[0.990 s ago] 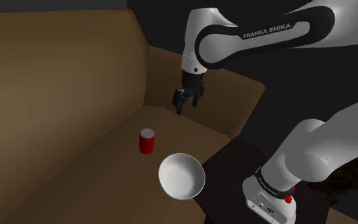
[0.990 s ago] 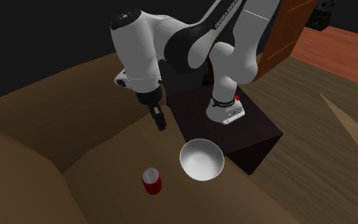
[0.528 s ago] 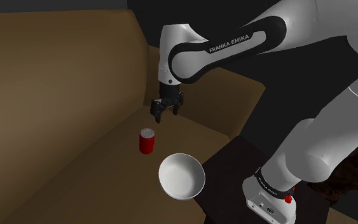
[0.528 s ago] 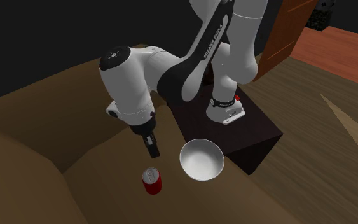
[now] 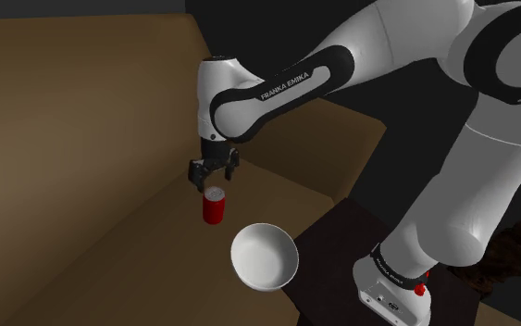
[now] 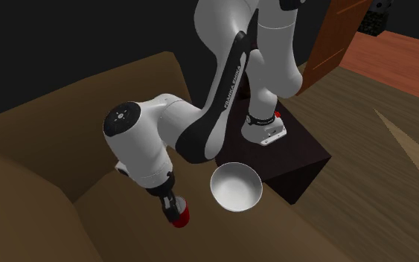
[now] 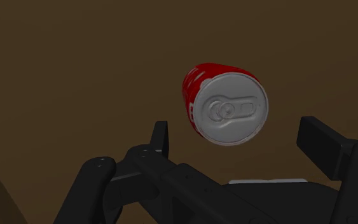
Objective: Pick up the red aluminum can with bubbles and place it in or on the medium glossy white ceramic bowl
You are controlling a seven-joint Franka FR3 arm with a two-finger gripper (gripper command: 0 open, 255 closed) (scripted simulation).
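Released end effector [image 5: 214, 180] hovers over the upright red can [image 5: 214, 209]; grasping and carrying to the white bowl [image 5: 264, 257] remain.

Tool [image 5: 213, 181] lower than a second ago, now just above the red can [image 5: 214, 210].

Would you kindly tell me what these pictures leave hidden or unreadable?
Red can: in the second exterior view, mostly covered by the gripper.
Can's side print: too small in the shoulder view; the wrist view sees it end-on.
Stand: cut off by the shoulder view's bottom edge.
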